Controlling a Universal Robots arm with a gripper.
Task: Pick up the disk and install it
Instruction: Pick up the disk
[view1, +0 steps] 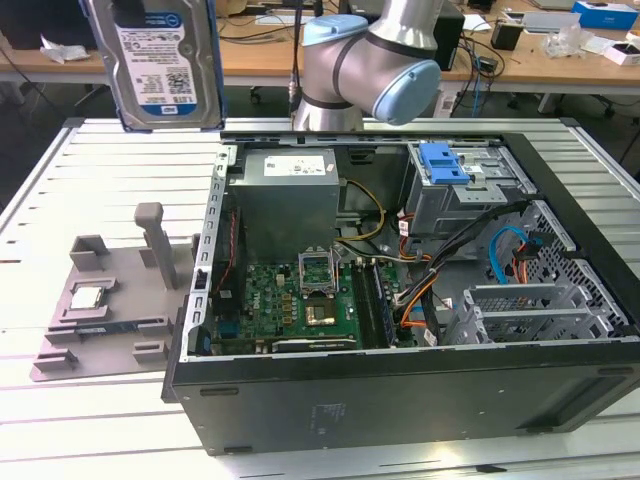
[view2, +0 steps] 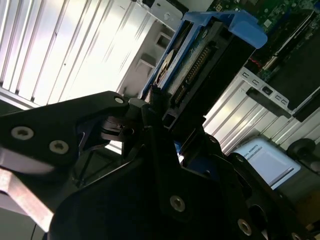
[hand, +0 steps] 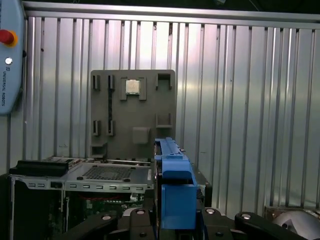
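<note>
The disk (view1: 157, 62), a silver hard drive with a white-and-blue label and blue rails, hangs upright in the air at the exterior view's upper left, above the slatted table and left of the open computer case (view1: 400, 395). In the second wrist view the disk (view2: 202, 55) shows its connector edge and blue rail, clamped between the black fingers of my gripper (view2: 167, 117). In the first wrist view the disk's blue rail (hand: 174, 185) rises edge-on from the gripper (hand: 175, 222), which is shut on it.
Inside the case, a grey drive cage with a blue latch (view1: 447, 163) sits at the back right. A grey fixture plate (view1: 110, 320) with a small processor chip (view1: 88, 297) lies left of the case. The arm's elbow (view1: 375, 60) stands behind the case.
</note>
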